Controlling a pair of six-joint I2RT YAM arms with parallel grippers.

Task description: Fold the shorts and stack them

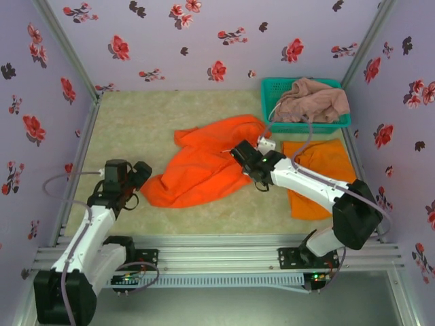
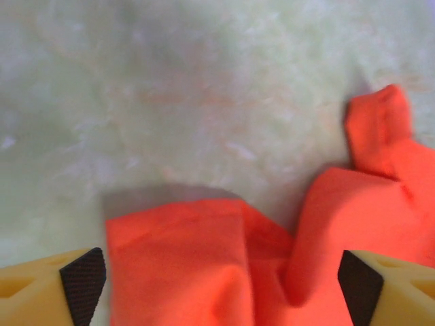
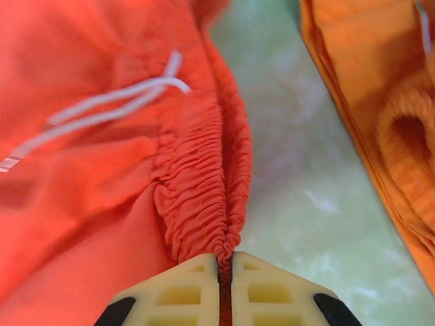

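At the left of the bench (image 1: 136,122), the left jaws stand released, their dark pads (image 2: 84,283) set wide on either side of a leg hem of the unfolded orange shorts (image 1: 204,166), with cloth lying between them but not yet pinched. The garment sprawls crumpled across mid-bench. At its right edge the right jaws are clenched on the gathered elastic waistband (image 3: 204,197), just beside the white drawstring (image 3: 115,102). Right of them a second orange pair (image 1: 323,176) lies folded flat against the bench's right side. The pink-beige shorts (image 1: 312,100) sit heaped in the teal basket (image 1: 306,127) at the back right corner.

The step in hand looks to be securing both ends of the crumpled pair before spreading it. To do it well, the left jaws would likely need to drop lower and bite the hem through both layers, not only the top fold. Both arms should then lift together and draw apart gently, taut enough to shed wrinkles, not so hard that the waistband slips free. The drawstring is best kept clear of the pinch.
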